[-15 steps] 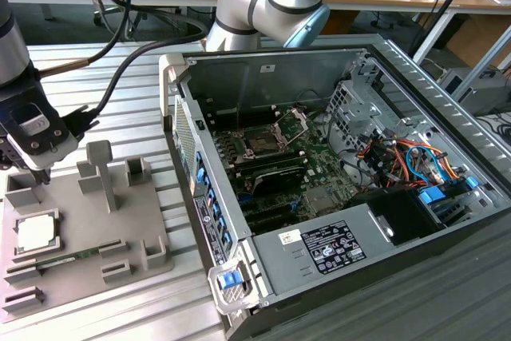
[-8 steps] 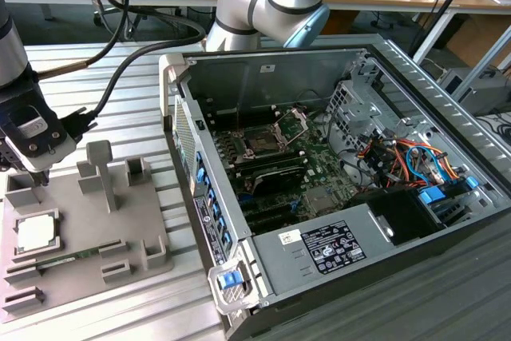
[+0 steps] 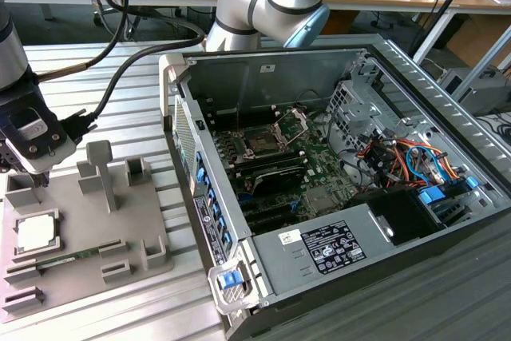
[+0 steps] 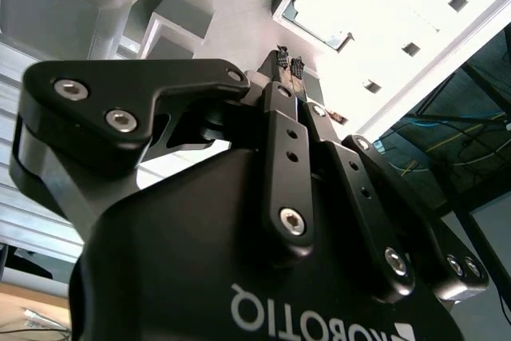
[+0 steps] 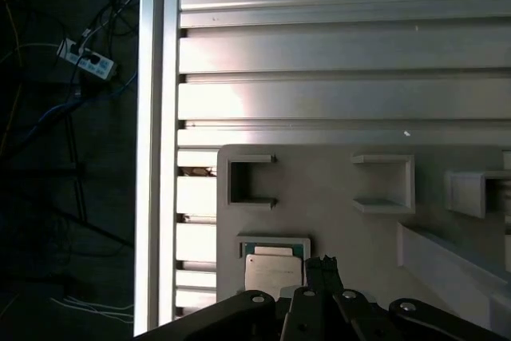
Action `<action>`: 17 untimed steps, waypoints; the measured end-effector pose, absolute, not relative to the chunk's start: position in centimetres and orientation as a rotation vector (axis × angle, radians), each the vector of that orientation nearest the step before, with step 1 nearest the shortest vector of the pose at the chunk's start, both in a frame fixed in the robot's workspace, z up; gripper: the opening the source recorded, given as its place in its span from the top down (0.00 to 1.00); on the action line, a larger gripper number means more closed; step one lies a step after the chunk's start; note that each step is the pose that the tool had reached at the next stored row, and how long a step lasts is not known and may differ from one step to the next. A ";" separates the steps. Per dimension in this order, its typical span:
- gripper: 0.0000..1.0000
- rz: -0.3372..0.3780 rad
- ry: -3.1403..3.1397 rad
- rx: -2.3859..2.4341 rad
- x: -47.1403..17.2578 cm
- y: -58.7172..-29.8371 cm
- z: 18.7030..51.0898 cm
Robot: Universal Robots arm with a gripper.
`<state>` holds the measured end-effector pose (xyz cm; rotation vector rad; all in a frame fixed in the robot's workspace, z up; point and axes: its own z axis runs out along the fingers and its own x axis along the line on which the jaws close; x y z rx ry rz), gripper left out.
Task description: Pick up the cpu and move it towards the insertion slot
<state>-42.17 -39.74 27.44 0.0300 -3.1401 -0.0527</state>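
The cpu [image 3: 36, 233], a small square chip with a silvery-white top, lies flat in a recess at the near left of the grey tray [image 3: 96, 233]. My gripper [image 3: 40, 172] hangs just above the tray's far-left part, a little beyond the chip. Its fingertips [image 4: 281, 60] press together with nothing between them. In the first wrist view the cpu [image 5: 274, 271] sits right beside the gripper [image 5: 322, 265] on the tray [image 5: 335, 189]. The insertion slot [image 3: 262, 143] is inside the open computer case at the exterior view's right, with its metal bracket [image 3: 292, 121] hinged up.
Upright posts [image 3: 100, 173] rise from the tray close to the gripper. The case's side wall [image 3: 188, 157] stands between tray and socket. Cables [image 3: 399, 157] and a drive cage crowd the case's right. The slatted table's edge [image 5: 152, 157] runs beside the tray.
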 end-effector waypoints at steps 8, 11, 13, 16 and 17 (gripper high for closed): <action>0.89 -0.053 -3.140 0.030 -42.2 -39.7 27.2; 0.89 -0.053 -3.140 0.030 -42.3 -39.7 27.1; 0.89 -0.053 -3.140 0.030 -42.3 -39.7 27.1; 0.89 -0.053 -3.140 0.030 -42.3 -39.7 27.0; 0.89 -0.053 -3.140 0.030 -42.3 -39.7 27.0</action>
